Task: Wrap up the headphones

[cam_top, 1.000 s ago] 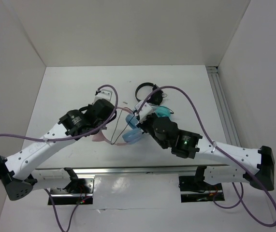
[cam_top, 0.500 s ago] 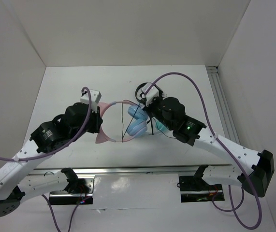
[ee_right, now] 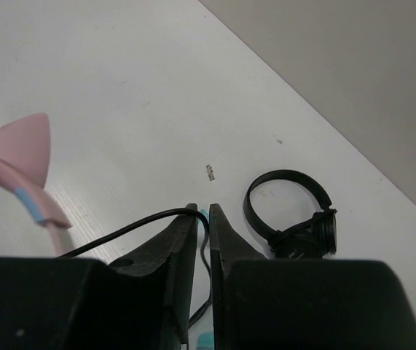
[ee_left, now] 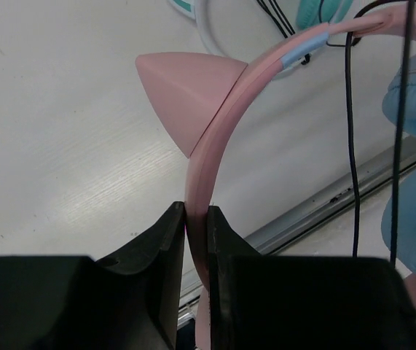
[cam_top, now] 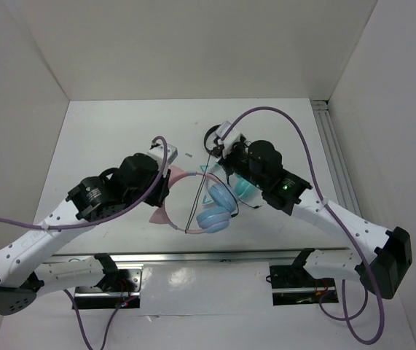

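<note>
1 white table. 2 arms over it: left arm and right arm.

3 sets of headphones, all around table centre:
- pink-and-blue headphones, closest to the near edge, with 2 light blue cups and a pink headband
- white-and-teal pair, just right of them, partly under the right arm
- small black pair, behind, toward the far edge

left claw is clamped tight on the headband, just below a cat ear. right claw has its jaws nearly together with the thin black cable running through the slit. can't tell if it's pinched.

1 tiny fleck on the table, left of the black pair.
</note>
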